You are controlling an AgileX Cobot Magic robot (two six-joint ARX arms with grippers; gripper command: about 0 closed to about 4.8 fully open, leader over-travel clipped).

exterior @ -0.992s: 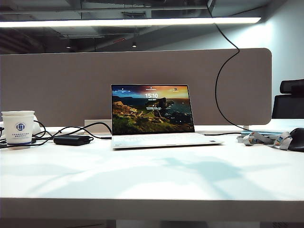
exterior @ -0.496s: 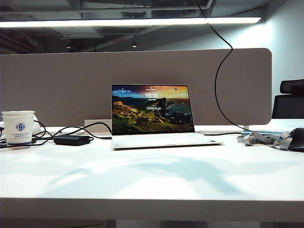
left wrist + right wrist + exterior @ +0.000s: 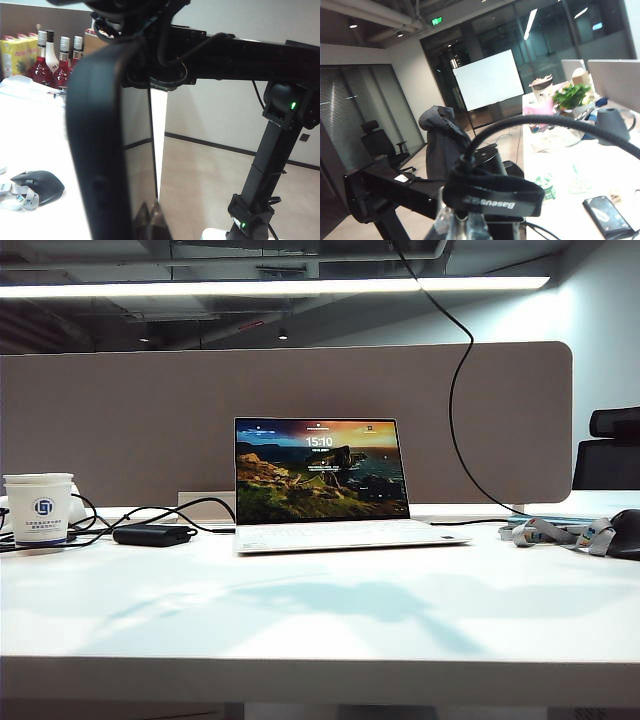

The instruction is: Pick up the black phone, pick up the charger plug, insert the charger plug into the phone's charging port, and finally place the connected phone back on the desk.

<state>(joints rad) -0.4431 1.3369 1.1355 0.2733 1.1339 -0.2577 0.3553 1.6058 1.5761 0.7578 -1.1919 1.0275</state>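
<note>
My left gripper point(image 3: 149, 220) is clamped tight on the black phone point(image 3: 100, 150), which I hold in the air, clear of the desk point(image 3: 30, 130). The phone sits edge-on to my wrist camera. Its long axis runs straight out from my fingertips point(image 3: 142, 220), and its thin, rounded side rim faces the lens. The flat face is glossy and mirror-like. I cannot tell where the charging port is.

My right gripper point(image 3: 457, 222) is also raised off the table. Its clear plastic fingers are pressed almost together on the end of the charger cable point(image 3: 560, 122). The charger plug itself is hidden between them. A black fabric strap point(image 3: 490, 195) with white lettering wraps the cable just beyond my fingers. From there the braided, round cable arcs away.

Below the phone, a matte black mouse point(image 3: 37, 186) and a striped lanyard point(image 3: 17, 197) lie on the white desk. In the table camera's view, the cable point(image 3: 455, 410) hangs down from above in a loose curve and reaches the desk behind an open silver laptop point(image 3: 320, 480). To one side of the laptop are an oblong black power brick point(image 3: 150, 535) and a white paper cup point(image 3: 38, 508). A grey-beige fabric partition point(image 3: 120, 420) closes off the back.
</note>
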